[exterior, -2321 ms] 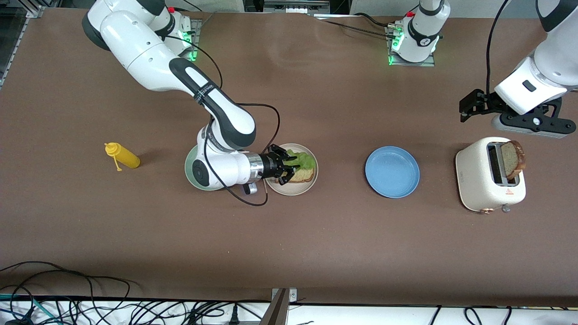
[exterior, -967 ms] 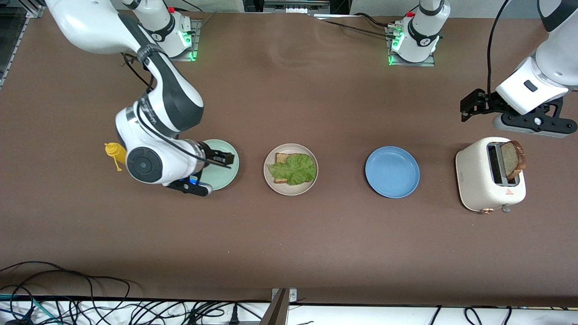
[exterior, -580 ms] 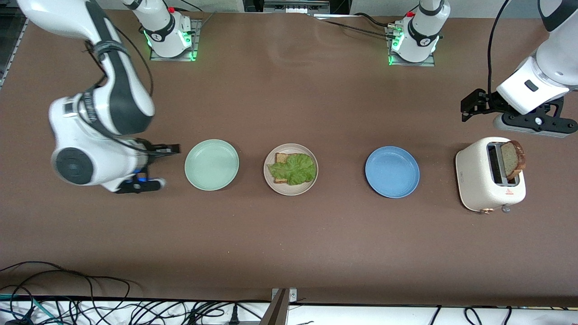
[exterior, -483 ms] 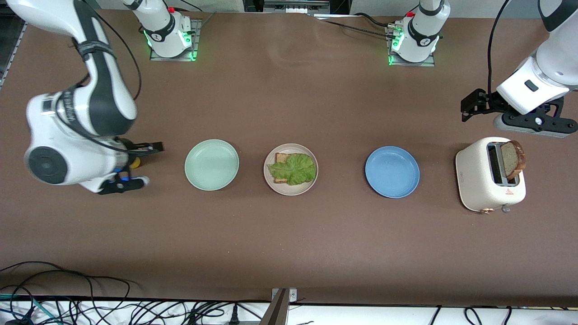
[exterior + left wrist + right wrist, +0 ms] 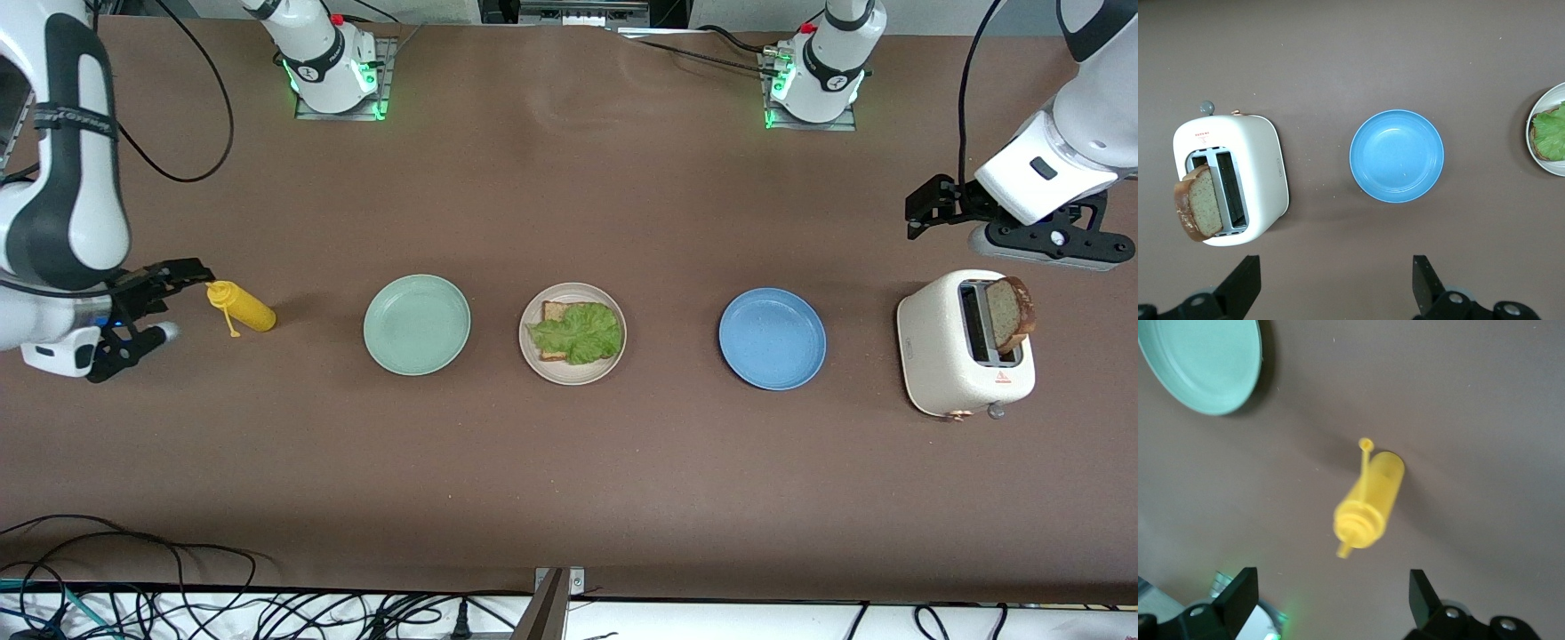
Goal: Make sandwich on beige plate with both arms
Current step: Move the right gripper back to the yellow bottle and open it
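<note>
Topping the open sandwich [image 5: 574,332] is judged to be the step in hand: one bread slice and a lettuce leaf [image 5: 579,331] lie on the beige plate [image 5: 536,359], and the second slice [image 5: 1199,211] stands in the white toaster [image 5: 1258,175]. The left gripper [image 5: 1336,288] hangs over the table beside the toaster, its fingers [image 5: 1245,283] spread wide and empty. A good grasp is judged to call for the fingers being lowered astride the slice's flat faces, closed gently, and lifted straight up. The right gripper [image 5: 1330,599] is moving above the table beside the yellow squeeze bottle [image 5: 1369,501], fingers parted and empty. A small red mark is seen on the toaster's face, but no writing can be read.
</note>
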Controlling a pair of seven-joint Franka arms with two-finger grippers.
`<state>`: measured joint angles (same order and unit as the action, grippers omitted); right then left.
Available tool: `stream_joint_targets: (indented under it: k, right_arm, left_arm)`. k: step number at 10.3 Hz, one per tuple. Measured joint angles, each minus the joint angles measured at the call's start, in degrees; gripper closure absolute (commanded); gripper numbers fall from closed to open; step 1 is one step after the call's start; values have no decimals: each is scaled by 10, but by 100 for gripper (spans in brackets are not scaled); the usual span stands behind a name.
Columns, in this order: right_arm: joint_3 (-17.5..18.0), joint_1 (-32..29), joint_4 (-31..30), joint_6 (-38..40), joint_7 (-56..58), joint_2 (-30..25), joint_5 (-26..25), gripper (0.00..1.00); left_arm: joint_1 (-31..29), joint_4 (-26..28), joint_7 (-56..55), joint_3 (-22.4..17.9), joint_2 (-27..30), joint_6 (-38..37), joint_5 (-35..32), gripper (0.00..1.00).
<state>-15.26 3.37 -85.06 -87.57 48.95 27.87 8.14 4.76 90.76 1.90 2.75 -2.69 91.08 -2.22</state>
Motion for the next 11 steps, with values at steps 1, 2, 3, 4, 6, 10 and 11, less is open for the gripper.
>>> stream_joint_targets:
  k: [1, 2, 3, 4, 6, 10, 11]
  right_arm:
    - [-17, -14, -23, -26, 87, 1, 24, 0]
    - [-22, -33, -43, -51, 164, 2, 40, 0]
    - [-23, -52, -60, -74, 243, 2, 61, 0]
    - [-23, -69, -75, -88, 328, 3, 92, 0]
    - [-24, -100, -96, -93, 485, 18, 156, 0]
    - [-24, -131, -107, -94, 672, 78, 237, 0]
    - [-24, -133, -107, -94, 713, 89, 253, 0]
  left_arm:
    - [0, 0, 0, 2, 0, 0, 0, 0]
    - [0, 0, 0, 3, 0, 0, 0, 0]
    - [1, 0, 0, 4, 0, 0, 0, 0]
    - [1, 0, 0, 4, 0, 0, 0, 0]
    - [1, 0, 0, 4, 0, 0, 0, 0]
    - [2, 0, 0, 5, 1, 0, 0, 0]
    - [2, 0, 1, 5, 2, -2, 0, 0]
